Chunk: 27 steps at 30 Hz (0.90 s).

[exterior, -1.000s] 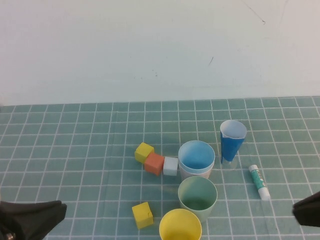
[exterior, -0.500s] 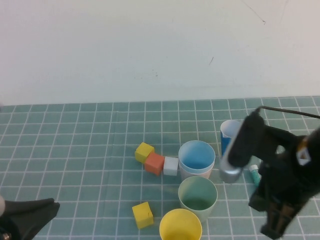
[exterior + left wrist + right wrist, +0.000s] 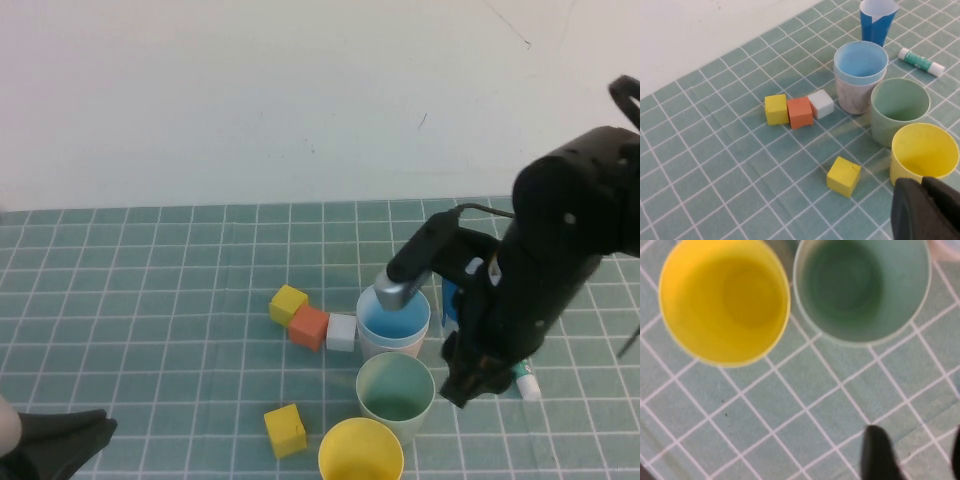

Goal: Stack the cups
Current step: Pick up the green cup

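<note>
Left claw (image 3: 60, 440): parked high over the near-left corner of the desk (image 3: 150, 300), at 8 o'clock from the cups; its fingers (image 3: 927, 210) lie pressed together, clenched on nothing.

Yellow block (image 3: 288, 303), orange block (image 3: 309, 327) and white block (image 3: 341, 332): a touching row, at 9 o'clock from the light blue cup.

Second yellow block (image 3: 285, 431): alone, at 9 o'clock from the yellow cup.

Yellow cup (image 3: 360, 452): upright at the near edge, just beside the sage green cup at its 7 o'clock.

Sage green cup (image 3: 396, 393): upright, at 6 o'clock from the nested pair.

Light blue cup (image 3: 393, 312): nested inside the pale pink cup (image 3: 390, 347), both upright.

Dark-blue cup (image 3: 878, 20): at 2 o'clock from the nested pair, largely hidden by the arm in the high view.

Right claw (image 3: 468, 385): hangs over the desk at 3 o'clock from the sage green cup; fingers (image 3: 880, 455) spread apart, released, grasping nothing.

Glue stick (image 3: 920, 61): lying flat, at 4 o'clock from the dark-blue cup.
</note>
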Motion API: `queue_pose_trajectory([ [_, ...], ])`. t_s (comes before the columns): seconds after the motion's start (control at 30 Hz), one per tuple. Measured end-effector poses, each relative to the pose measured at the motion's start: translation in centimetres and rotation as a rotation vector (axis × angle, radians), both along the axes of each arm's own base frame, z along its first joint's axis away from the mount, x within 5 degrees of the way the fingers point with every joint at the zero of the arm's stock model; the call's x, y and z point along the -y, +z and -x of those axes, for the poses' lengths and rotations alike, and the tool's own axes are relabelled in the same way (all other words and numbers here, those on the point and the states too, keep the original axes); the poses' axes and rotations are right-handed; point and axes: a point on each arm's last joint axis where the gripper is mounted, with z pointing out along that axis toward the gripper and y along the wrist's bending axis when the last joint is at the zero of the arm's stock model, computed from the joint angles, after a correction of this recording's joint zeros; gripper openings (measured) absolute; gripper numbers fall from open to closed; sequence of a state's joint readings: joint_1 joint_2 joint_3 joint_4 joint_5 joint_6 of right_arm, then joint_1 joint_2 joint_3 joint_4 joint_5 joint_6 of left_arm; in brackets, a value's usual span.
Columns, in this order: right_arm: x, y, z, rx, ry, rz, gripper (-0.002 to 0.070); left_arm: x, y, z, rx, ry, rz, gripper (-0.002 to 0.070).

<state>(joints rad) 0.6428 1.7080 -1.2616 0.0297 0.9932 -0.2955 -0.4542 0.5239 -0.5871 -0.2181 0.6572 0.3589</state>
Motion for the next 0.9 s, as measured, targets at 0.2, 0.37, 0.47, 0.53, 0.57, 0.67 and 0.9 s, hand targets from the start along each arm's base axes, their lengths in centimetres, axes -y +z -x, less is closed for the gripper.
queue_pose_trajectory([
  [0.2, -1.6, -1.5, -2.1, -0.018, -0.076, -0.001, 0.0531, 0.0, 0.0, 0.0, 0.0, -0.001, -0.004, -0.0001],
  [0.37, -2.4, -4.0, -3.2, -0.031, -0.134, 0.0, 0.0546, 0.0, -0.6, 0.0, -0.015, -0.002, -0.013, -0.0001],
  [0.47, -2.7, -5.5, -3.6, -0.042, -0.146, 0.008, 0.0531, 0.0, -1.0, 0.0, -0.027, -0.002, -0.018, -0.0001],
  [0.53, -2.9, -6.3, -3.9, -0.043, -0.162, 0.007, 0.0512, 0.0, -1.4, 0.0, -0.036, -0.001, -0.021, -0.0001],
  [0.57, -3.0, -6.8, -4.1, -0.043, -0.174, 0.005, 0.0501, 0.0, -1.5, 0.0, -0.038, 0.0, -0.022, -0.0001],
  [0.67, -3.4, -8.0, -4.6, -0.026, -0.204, -0.013, 0.0446, 0.0, -1.5, -0.1, -0.036, 0.001, -0.021, -0.0001],
  [0.9, -3.5, -9.5, -4.8, -0.042, -0.207, 0.007, 0.0104, 0.0, -1.8, -0.1, -0.038, 0.002, -0.022, -0.0001],
])
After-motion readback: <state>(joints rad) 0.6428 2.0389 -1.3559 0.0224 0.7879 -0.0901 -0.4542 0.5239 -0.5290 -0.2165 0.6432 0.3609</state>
